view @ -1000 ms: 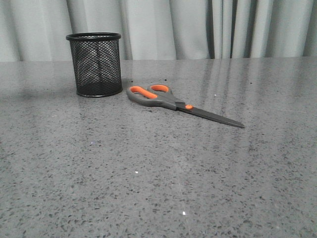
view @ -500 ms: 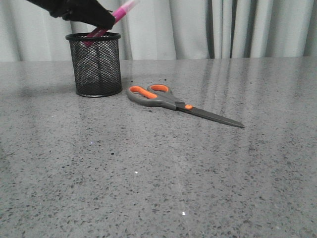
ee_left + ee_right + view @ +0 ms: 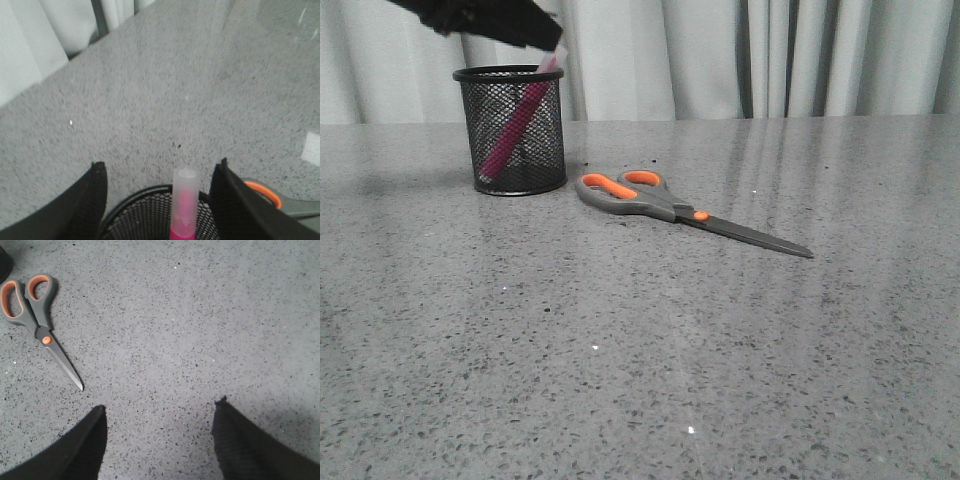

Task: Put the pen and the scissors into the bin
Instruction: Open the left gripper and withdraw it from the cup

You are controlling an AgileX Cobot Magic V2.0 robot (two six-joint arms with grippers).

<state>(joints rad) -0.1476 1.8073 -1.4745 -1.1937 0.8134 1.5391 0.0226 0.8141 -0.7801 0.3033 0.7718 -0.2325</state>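
The pen [image 3: 516,122] stands inside the bin [image 3: 513,130], leaning, its whitish cap poking past the rim directly under the left gripper [image 3: 157,175]. From the left wrist camera the two fingers [image 3: 92,200] sit wide apart, one on each side of the cap with clear air between, so that gripper has let go and holds nothing. It hovers just above the bin's rim.

The scissors [image 3: 670,204] lie flat on the table [image 3: 640,380], near the bin and off to the side of the left gripper, handles toward the bin and blades pointing away. In the right wrist view they rest well ahead of the right gripper [image 3: 160,430] and off to one side; its fingers are spread and empty above bare table.

The nearest risk, I think, is the left arm's exit. The cap rises between its fingers, so any sideways swing before lifting could catch it and tip the light mesh bin or flick the pen out. A straight rise looks safest.

The scissors look harder. They lie thin and flat on a hard top, so fingers closing on them may slide off or scrape the table. A grip far from the pivot would probably let them swing. Dropping them in, the long blades could strike the leaning pen or the rim, and their weight high in the bin might topple it.
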